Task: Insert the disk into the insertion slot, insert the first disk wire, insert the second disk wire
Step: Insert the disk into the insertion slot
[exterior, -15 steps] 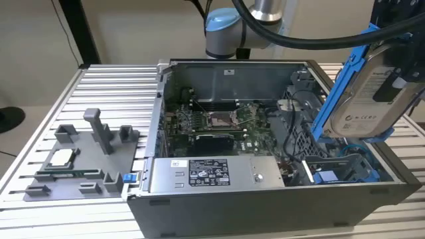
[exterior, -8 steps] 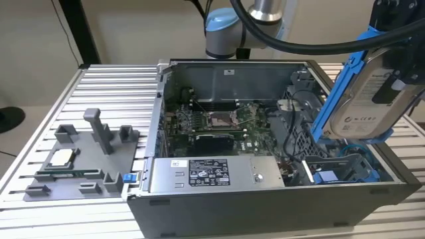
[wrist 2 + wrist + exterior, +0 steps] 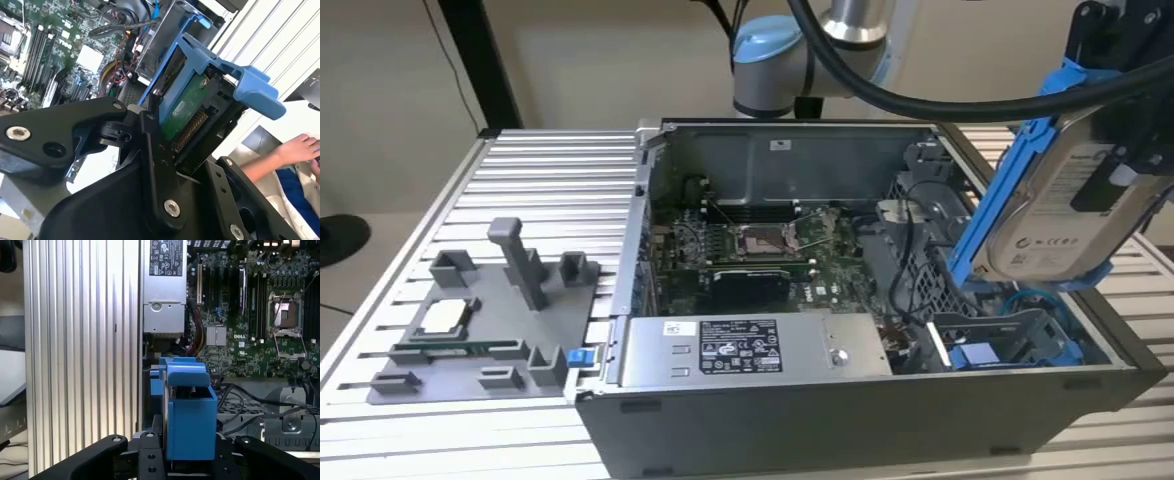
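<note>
I am on the first step, putting the disk [image 3: 1062,215] into the insertion slot [image 3: 1001,345]; it is not in yet. The jaws are clamped on the disk, one black finger [image 3: 150,135] pressed on each flat side; in the first wrist view the blue frame of the disk [image 3: 190,425] stands up between them.

In the exterior view the disk hangs in the air on the exterior view's right, above the open computer case [image 3: 854,420]; it is tilted, with its white label facing the camera. The slot lies below it, in the near corner of the case on that same side, next to the grey power box [image 3: 747,350]; disk and slot are apart, not touching.

I see no wire on the disk, so I think the two wire steps are not started.

For the disk to go in, I think it must stay on edge, line up with the blue rails of the slot and go in straight; a tilted disk could catch on the metal cage or on the loose wires near it.

On the bench [image 3: 547,180] beside the case sits a grey tray of fixtures [image 3: 467,330]; in the second wrist view a person's hand [image 3: 298,149] rests off to the side, well away from the case.
</note>
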### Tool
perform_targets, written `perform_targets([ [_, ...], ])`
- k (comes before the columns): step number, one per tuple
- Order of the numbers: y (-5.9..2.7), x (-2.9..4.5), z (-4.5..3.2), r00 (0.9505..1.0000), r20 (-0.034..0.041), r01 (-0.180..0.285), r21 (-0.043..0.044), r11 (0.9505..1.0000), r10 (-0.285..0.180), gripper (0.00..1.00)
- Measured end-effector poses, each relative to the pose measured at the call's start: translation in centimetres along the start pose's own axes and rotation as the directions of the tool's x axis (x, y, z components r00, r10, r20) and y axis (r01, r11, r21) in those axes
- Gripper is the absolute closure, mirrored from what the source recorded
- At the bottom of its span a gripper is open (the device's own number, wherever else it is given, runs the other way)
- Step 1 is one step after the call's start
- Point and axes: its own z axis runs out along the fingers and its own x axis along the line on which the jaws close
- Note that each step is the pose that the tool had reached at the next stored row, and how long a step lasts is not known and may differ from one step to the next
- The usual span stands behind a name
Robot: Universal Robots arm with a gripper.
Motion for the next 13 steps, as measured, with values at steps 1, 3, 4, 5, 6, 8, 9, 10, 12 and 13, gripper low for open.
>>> perform_targets([
  [1, -0.05, 0.00, 0.03, 1.0000, 0.0000, 0.000, 0.0000, 1.0000, 0.000, 1.00],
  [3, -0.14, 0.00, 0.08, 1.0000, 0.0001, 0.000, 0.0000, 1.0000, 0.000, 1.00],
  [4, -0.18, 0.00, 0.10, 1.0000, 0.0001, 0.000, 0.0000, 1.0000, 0.000, 1.00],
  [5, -0.20, 0.00, 0.10, 1.0000, 0.0000, 0.000, 0.0000, 1.0000, 0.000, 1.00],
  [6, -0.22, 0.00, 0.11, 1.0000, 0.0001, 0.000, 0.0000, 1.0000, 0.000, 1.00],
  [8, -0.23, 0.00, 0.11, 1.0000, 0.0001, 0.000, 0.0000, 1.0000, 0.000, 1.00],
  [9, -0.24, 0.00, 0.11, 1.0000, -0.0001, 0.000, 0.0000, 1.0000, 0.000, 1.00],
  [10, -0.25, 0.00, 0.13, 1.0000, 0.0000, 0.000, 0.0000, 1.0000, 0.000, 1.00],
  [12, -0.29, 0.00, 0.17, 1.0000, 0.0002, 0.000, 0.0000, 1.0000, 0.000, 1.00],
  [13, -0.31, 0.00, 0.17, 1.0000, 0.0001, 0.000, 0.0000, 1.0000, 0.000, 1.00],
])
